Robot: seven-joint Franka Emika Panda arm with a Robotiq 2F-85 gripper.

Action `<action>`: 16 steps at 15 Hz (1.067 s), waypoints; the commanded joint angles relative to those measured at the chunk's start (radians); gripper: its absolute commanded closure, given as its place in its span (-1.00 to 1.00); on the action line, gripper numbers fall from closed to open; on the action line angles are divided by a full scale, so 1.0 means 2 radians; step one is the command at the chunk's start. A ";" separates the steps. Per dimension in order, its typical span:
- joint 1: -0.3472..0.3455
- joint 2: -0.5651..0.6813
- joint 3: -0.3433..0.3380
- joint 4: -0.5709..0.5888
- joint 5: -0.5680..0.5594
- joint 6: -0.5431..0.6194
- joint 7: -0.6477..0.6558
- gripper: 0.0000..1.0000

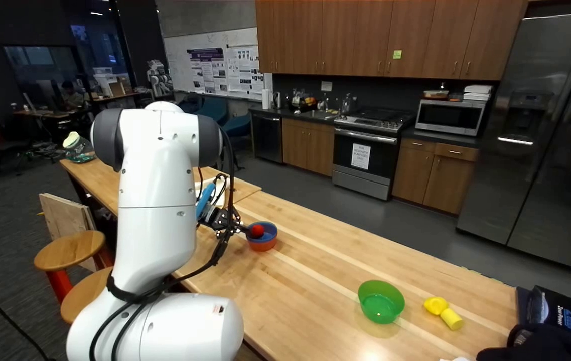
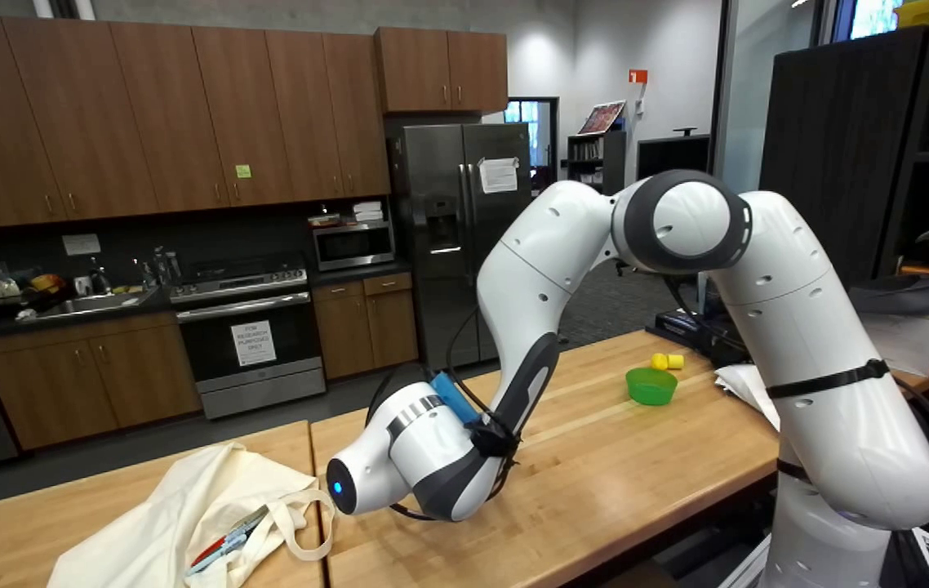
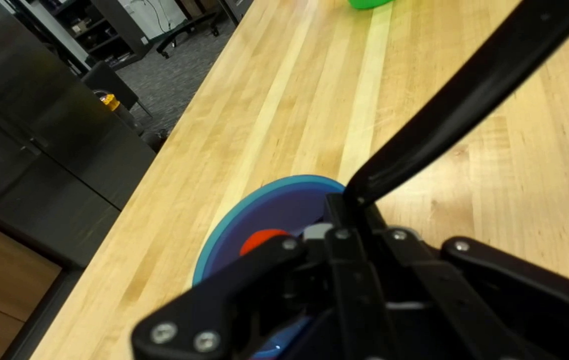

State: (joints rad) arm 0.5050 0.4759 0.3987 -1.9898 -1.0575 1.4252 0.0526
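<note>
The long black utensil point(image 3: 457, 100) looked stiff, light and slick, so a firm mid-handle pinch seemed safest. Your gripper point(image 3: 357, 212) pinched it between tight jaws, beside the blue bowl point(image 3: 274, 210) holding a red ball point(image 1: 257, 230); rim contact wasn't clear. Farther out, you could read "FOR RESEARCH PURPOSES ONLY" on the oven sign point(image 2: 253, 343) and "Power" on the black box point(image 1: 564, 311).
</note>
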 commanded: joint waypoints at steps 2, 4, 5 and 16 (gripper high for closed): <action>0.001 -0.030 0.005 -0.024 0.005 -0.006 0.015 0.96; 0.000 -0.034 0.007 -0.027 0.005 -0.007 0.019 0.96; 0.000 -0.037 0.007 -0.029 0.005 -0.008 0.020 0.96; -0.001 -0.057 0.012 -0.042 0.007 -0.010 0.030 0.96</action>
State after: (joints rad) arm 0.5054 0.4106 0.4162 -2.0372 -1.0565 1.4094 0.0985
